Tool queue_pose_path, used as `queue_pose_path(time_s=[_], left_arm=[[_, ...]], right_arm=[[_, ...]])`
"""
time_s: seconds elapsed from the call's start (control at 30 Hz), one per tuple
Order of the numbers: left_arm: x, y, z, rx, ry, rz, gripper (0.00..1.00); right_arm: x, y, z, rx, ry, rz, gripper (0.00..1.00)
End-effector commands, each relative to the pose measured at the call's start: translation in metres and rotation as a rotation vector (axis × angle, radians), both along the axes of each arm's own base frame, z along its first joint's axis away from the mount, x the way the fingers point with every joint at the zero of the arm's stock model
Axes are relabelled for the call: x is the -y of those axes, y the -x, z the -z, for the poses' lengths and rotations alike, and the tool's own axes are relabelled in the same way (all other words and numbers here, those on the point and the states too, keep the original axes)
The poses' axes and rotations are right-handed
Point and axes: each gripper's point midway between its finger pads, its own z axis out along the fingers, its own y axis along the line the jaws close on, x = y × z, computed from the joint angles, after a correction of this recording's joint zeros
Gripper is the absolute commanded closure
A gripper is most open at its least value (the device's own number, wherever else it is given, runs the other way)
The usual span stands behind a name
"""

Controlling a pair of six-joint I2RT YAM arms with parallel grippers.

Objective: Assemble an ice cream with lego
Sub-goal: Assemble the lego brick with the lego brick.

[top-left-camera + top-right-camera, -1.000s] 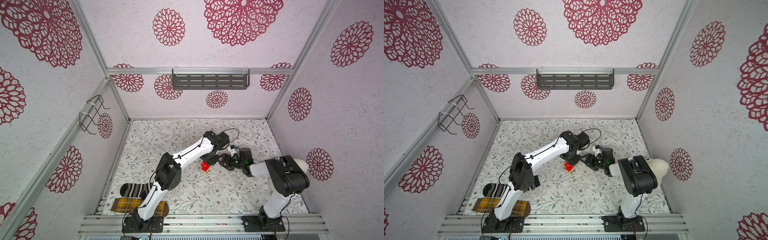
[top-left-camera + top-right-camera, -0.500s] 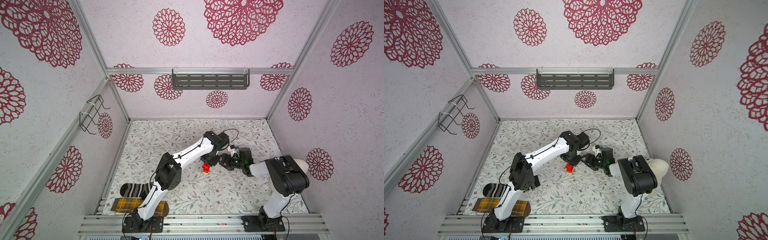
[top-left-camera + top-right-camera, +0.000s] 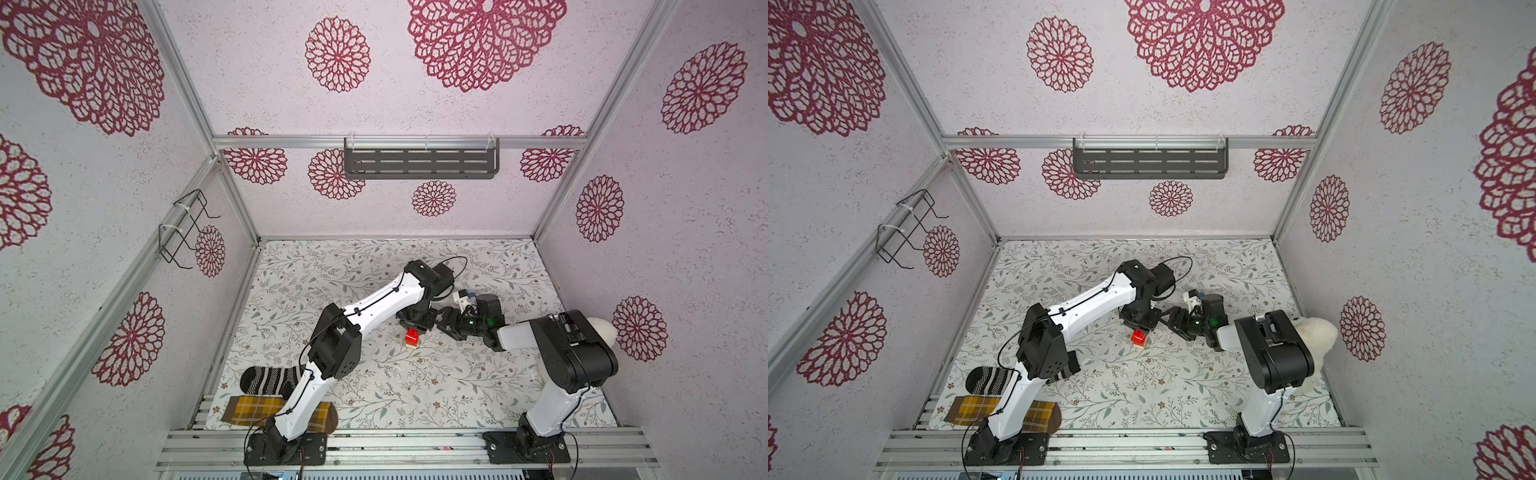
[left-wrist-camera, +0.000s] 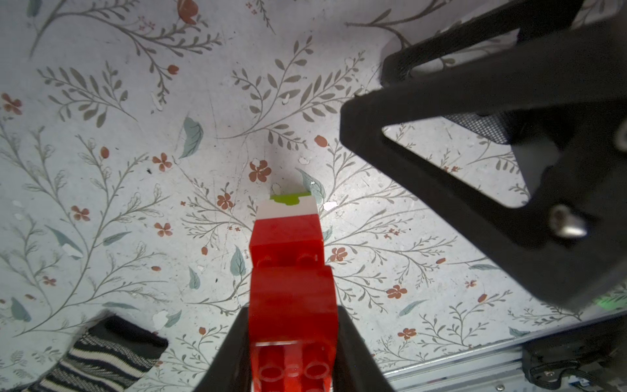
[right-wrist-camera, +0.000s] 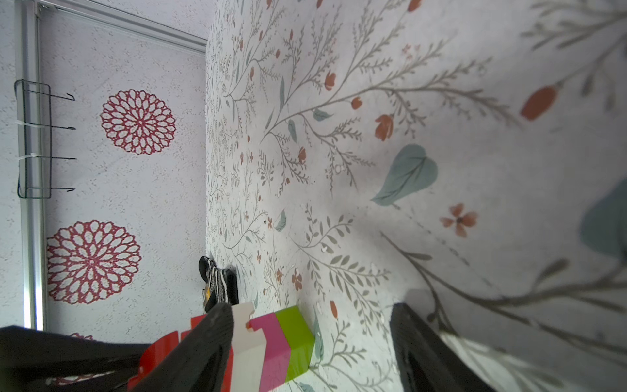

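Left gripper (image 4: 292, 314) clamps the top red brick (image 4: 291, 292) of the ice cream (image 5: 271, 346) — right gripper (image 5: 308, 307), jaws wide and empty, hangs close beside it — over the floral table (image 4: 101, 176).

Bright even light, blurred wrist-view foregrounds.

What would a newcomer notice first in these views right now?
The bright ice cream stack, banded red, cream-white, pink and lime green, stands out in the middle of the floral table, its red end pinched in the left claw. The right claw hangs open close beside it. Near the left arm's base lie a striped sock and a yellow plaid sock.
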Motion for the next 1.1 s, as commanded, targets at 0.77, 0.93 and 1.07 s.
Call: queue_pose_path(time_s=[0.77, 0.93, 1.07], left_arm=[[0.003, -0.003, 0.002, -0.028, 0.034, -0.112, 1.00], [-0.001, -0.004, 0.011, -0.035, 0.007, -0.112, 1.00], [-0.004, -0.002, 0.021, -0.057, -0.018, -0.120, 1.00]], right_arm=[[-0.007, -0.002, -0.004, 0.033, 0.033, -0.030, 0.23], [-0.008, -0.001, -0.004, 0.033, 0.033, -0.032, 0.23], [-0.008, -0.002, -0.004, 0.035, 0.035, -0.031, 0.23]])
